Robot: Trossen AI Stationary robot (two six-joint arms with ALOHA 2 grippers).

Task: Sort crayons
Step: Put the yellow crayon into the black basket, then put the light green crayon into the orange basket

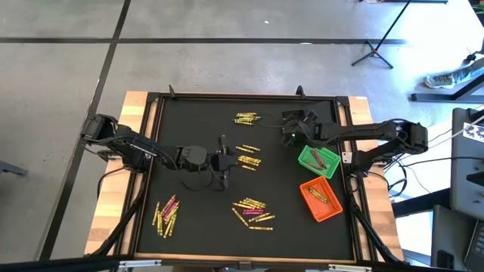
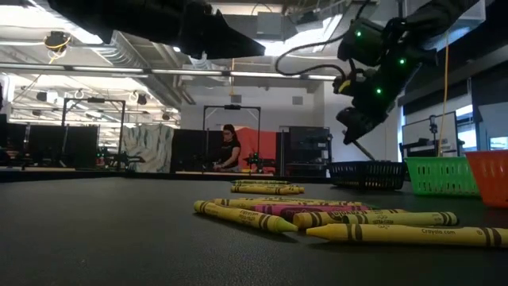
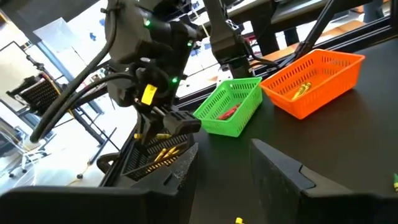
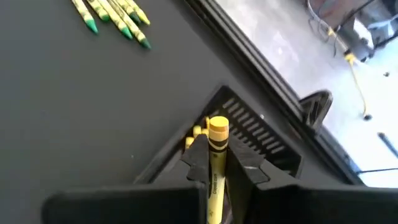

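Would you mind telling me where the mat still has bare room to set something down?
The mat is bare at its back left, beyond the left gripper. The right side is crowded: black bin, green bin, orange bin, with crayon piles mid-mat.

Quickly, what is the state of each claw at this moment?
Left claw: open, holding nothing, over the middle of the table.
Right claw: closed on a yellow crayon, above the black bin.

overhead and table-level cameras share the green bin (image 1: 318, 159).
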